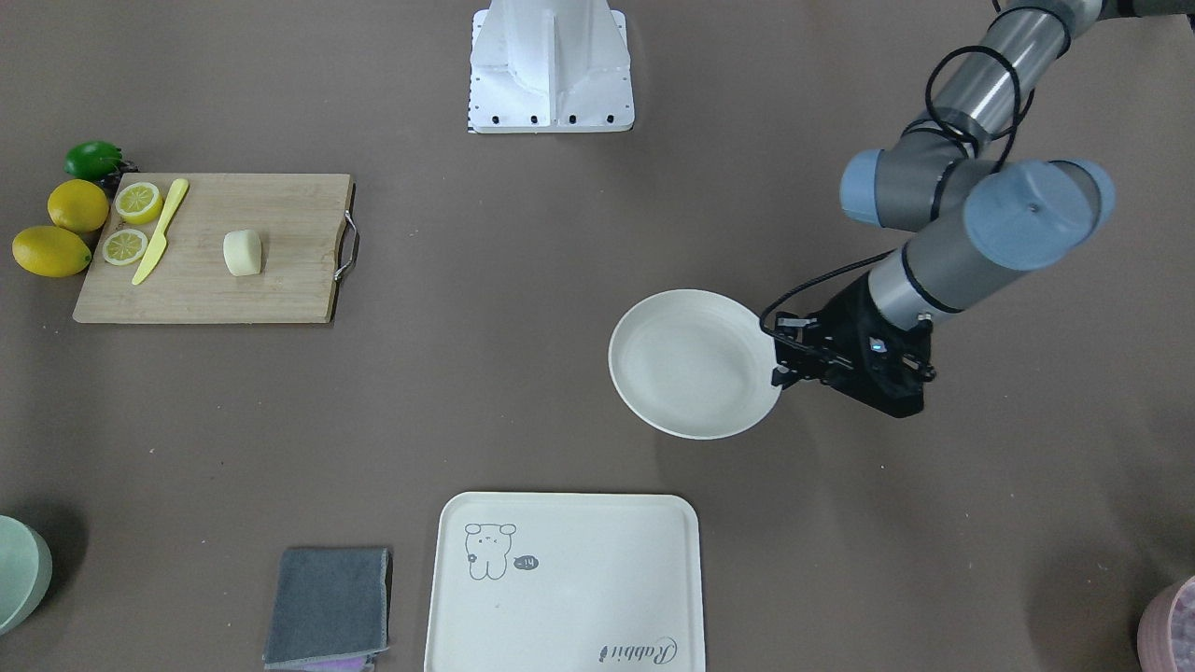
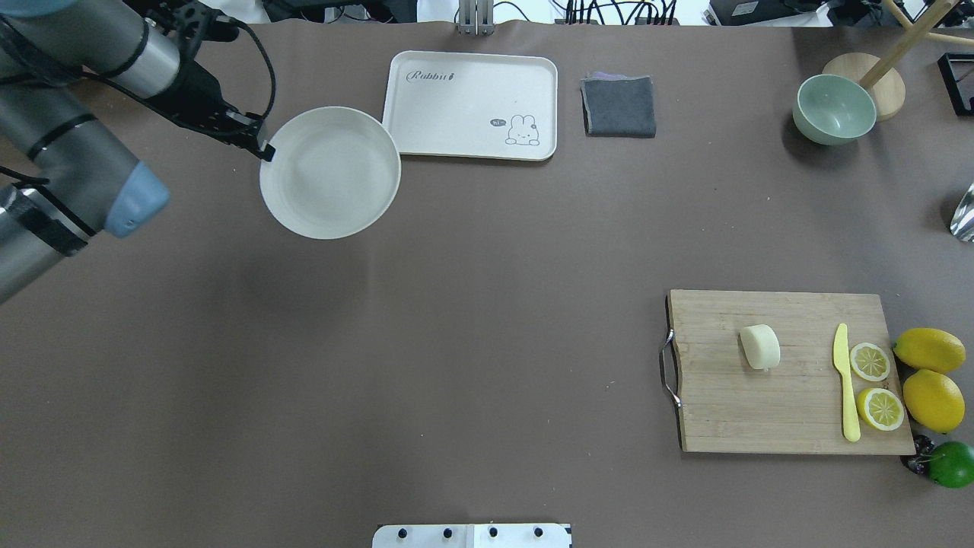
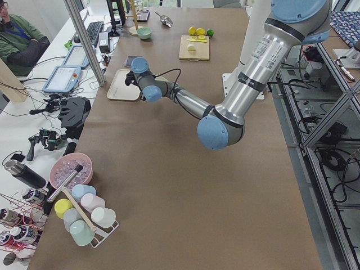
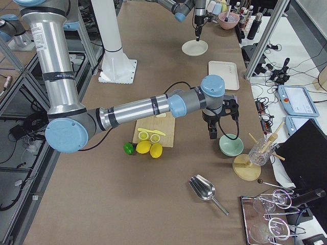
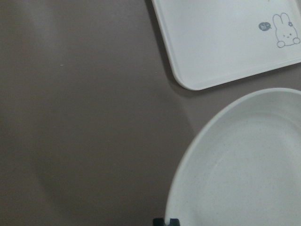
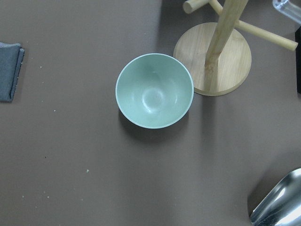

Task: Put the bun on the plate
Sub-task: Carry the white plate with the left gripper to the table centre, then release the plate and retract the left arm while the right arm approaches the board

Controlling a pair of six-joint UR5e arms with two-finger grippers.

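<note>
The pale cream bun [image 2: 761, 347] lies on a wooden cutting board [image 2: 730, 411] at the table's right side, also seen as the bun [image 1: 243, 253] in the front view. Far from it, the round off-white plate [image 2: 329, 173] sits at the left. My left gripper [image 2: 265, 150] is shut on the plate's left rim. In the left wrist view its fingertips [image 5: 167, 221] pinch the plate [image 5: 244, 165] at its edge. My right gripper [image 4: 213, 133] hangs above a green bowl [image 4: 231, 145]. It is open.
On the board lie a yellow knife [image 2: 845, 380] and two lemon halves [image 2: 869, 361]. Whole lemons [image 2: 930, 350] and a lime [image 2: 951, 464] sit beside it. A cream tray [image 2: 472, 103], a grey cloth [image 2: 619, 106], a wooden stand [image 2: 875, 76] and a metal scoop [image 4: 204, 190] lie along the far side.
</note>
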